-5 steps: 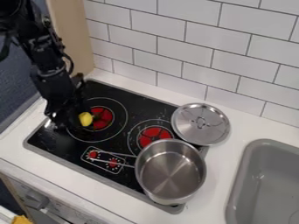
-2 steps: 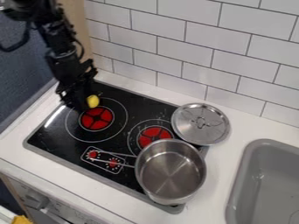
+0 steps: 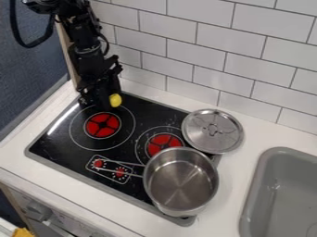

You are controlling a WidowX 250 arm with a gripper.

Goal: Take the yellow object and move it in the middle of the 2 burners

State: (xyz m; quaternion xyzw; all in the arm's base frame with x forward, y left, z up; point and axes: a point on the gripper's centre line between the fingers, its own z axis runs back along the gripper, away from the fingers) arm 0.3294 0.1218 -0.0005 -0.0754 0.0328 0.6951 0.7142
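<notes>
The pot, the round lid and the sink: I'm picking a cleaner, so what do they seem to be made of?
Pot: probably stainless steel, satin; soft light streaks fan across its silvery inner bottom.
Lid: likely the same metal, with similar grey reflections.
Sink: smooth, even grey, perhaps plastic or composite; coated metal is possible.

The pot [image 3: 180, 186] hides part of the stove [image 3: 62, 144] along its right edge; sink [image 3: 282, 185] and arm [image 3: 88, 52] are cut off.
</notes>
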